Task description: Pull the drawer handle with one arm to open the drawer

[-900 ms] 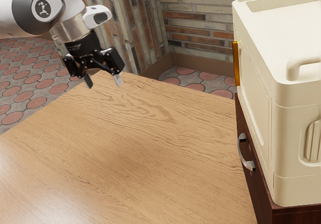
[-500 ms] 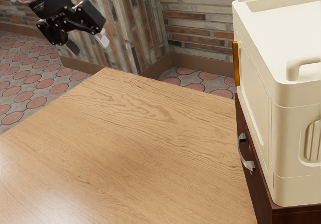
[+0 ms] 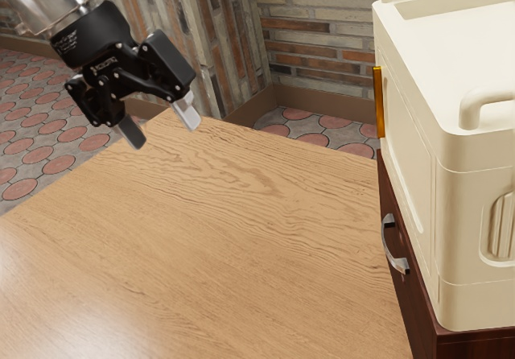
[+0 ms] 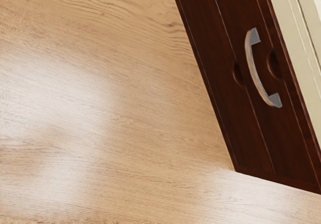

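I judge this as step 1, the approach: my hand (image 3: 162,127) is empty, its 2 fingers spread. The handle (image 4: 253,72) is well ahead of it, on the drawer (image 4: 277,131). Next calls for advancing and straddling it. Versus 0.5 s ago, the hand is lower, nearer the counter (image 3: 225,238); the handle hasn't moved.

What I take, from my remote seat, for a homely room, walls (image 3: 314,49) of thin multicoloured strips, a brown baseboard (image 3: 322,101), a floor (image 3: 48,121) of rounded reddish tiles set in grey, a wood-grained table (image 3: 233,238), a dark wooden drawer unit (image 4: 210,58)
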